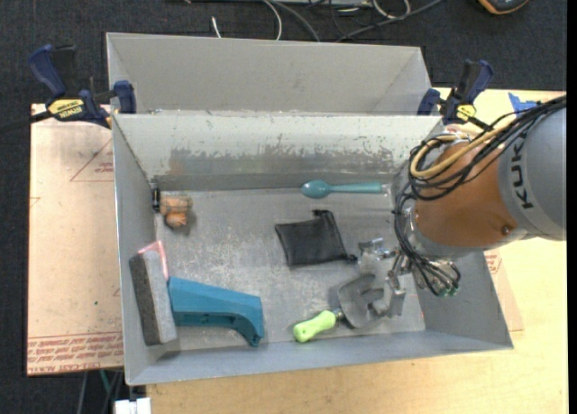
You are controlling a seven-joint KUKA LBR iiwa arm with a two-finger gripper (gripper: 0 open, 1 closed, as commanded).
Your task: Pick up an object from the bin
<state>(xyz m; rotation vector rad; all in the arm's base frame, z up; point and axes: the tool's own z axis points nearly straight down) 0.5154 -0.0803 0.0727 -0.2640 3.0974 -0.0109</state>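
My gripper [386, 275] is low in the bin's front right part, under the orange-brown wrist cover. It sits right over the grey flat head of a small tool with a lime-green handle [315, 326], which lies near the front wall. The tool's grey head [353, 302] is partly hidden by the gripper, and I cannot tell whether it is gripped. A black flat pouch [311, 241] lies just left of the gripper, in the middle of the bin.
A teal spoon [339, 188] lies along the back wall. A brown lump [177, 211] sits at the back left. A blue angular plastic piece [216, 309] and a grey block [150, 300] with a pink strip lie at the front left.
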